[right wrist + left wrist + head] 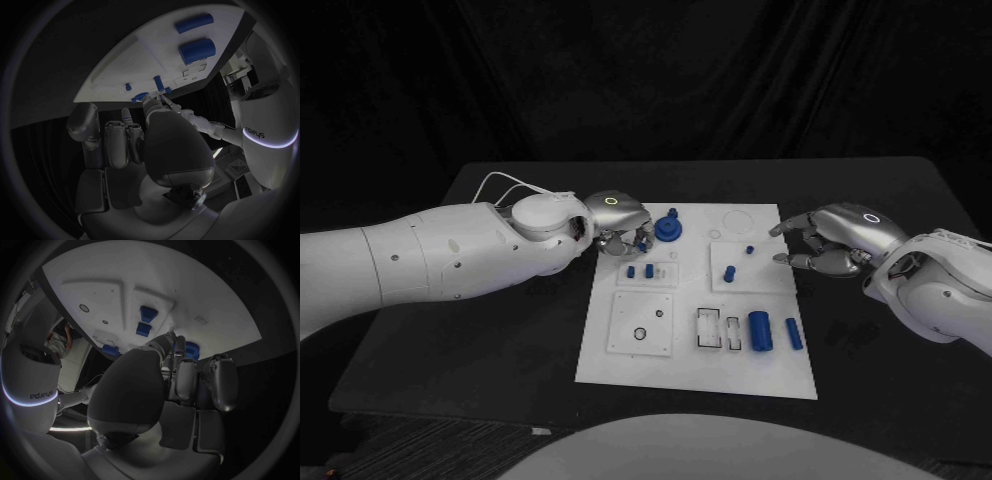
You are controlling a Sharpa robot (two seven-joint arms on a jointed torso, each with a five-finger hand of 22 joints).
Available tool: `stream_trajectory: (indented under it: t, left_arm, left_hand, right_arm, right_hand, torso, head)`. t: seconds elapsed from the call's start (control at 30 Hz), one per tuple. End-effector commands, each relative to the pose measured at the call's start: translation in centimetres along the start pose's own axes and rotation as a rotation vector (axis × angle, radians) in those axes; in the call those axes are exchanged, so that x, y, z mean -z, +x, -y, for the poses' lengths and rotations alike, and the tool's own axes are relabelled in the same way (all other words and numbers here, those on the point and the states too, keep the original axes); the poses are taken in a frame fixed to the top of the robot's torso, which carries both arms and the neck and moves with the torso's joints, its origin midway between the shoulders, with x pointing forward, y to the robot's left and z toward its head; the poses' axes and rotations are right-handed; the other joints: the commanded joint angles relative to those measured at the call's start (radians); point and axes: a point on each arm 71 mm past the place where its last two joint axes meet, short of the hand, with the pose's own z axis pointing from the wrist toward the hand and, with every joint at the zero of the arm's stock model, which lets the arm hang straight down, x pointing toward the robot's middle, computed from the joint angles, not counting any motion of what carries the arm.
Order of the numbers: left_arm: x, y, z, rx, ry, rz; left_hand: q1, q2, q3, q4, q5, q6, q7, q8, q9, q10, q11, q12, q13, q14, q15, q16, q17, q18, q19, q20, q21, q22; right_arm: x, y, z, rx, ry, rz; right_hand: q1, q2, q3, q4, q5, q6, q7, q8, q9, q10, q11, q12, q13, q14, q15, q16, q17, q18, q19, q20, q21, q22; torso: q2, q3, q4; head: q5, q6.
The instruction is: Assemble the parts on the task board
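The white task board (pixel 678 362) lies in the middle of the black table. A blue round part with an upright peg (pixel 671 231) stands near its far left corner, seen as a blue piece (pixel 191 350) in the left wrist view. My left hand (pixel 619 226) hovers just left of it, fingertips (pixel 177 344) close to it, holding a small blue piece. My right hand (pixel 828 242) hangs at the board's right edge, fingers loosely bent and empty. Two short blue pegs (pixel 640 270) and a taller peg (pixel 730 270) stand mid-board. Two blue cylinders (pixel 760 330) lie at the near right.
A raised square plate with a ring and small holes (pixel 642 322) sits at the board's near left. Rectangular slots (pixel 708 327) lie beside the cylinders, both empty. Bare black table (pixel 516 330) surrounds the board.
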Motion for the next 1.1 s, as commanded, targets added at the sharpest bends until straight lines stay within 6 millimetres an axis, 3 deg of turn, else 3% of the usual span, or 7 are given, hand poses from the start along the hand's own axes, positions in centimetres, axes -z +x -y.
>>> stream_trajectory:
  t: [0.03,1.1]
  left_arm:
    - [-0.1,0.19,0.24,0.003,0.009,-0.02]
    - [-0.43,0.49,0.5,0.005,0.017,0.003]
  left_hand:
    - [-0.011,-0.002,0.001,0.006,-0.004,0.001,0.002,0.0,0.001,0.006,0.001,-0.002,-0.002,-0.01,0.0,-0.005,-0.001,-0.002,-0.007,0.002,-0.004,0.185]
    - [-0.01,0.005,0.004,0.008,0.001,-0.003,0.002,-0.006,-0.002,0.01,0.002,-0.011,-0.007,-0.011,0.003,-0.006,-0.002,-0.003,-0.007,0.003,-0.004,0.186]
  right_arm:
    - [0.01,0.15,0.09,0.0,0.015,-0.007]
    - [-0.02,0.31,0.08,-0.001,0.021,-0.019]
  right_hand:
    - [0.006,0.004,0.004,0.001,-0.002,0.007,0.001,0.004,-0.001,-0.006,-0.004,-0.005,0.117,0.067,-0.006,-0.005,0.109,0.017,0.004,-0.002,-0.004,0.108]
    - [0.006,0.006,0.005,0.001,-0.003,0.008,0.001,0.003,-0.002,-0.007,-0.004,-0.006,0.116,0.067,-0.006,-0.006,0.108,0.017,0.004,-0.001,-0.006,0.108]
  torso:
    - [0.0,0.0006,0.0006]
    - [0.002,0.0005,0.0017]
  head:
    - [-0.002,0.0]
    - [0.005,0.0]
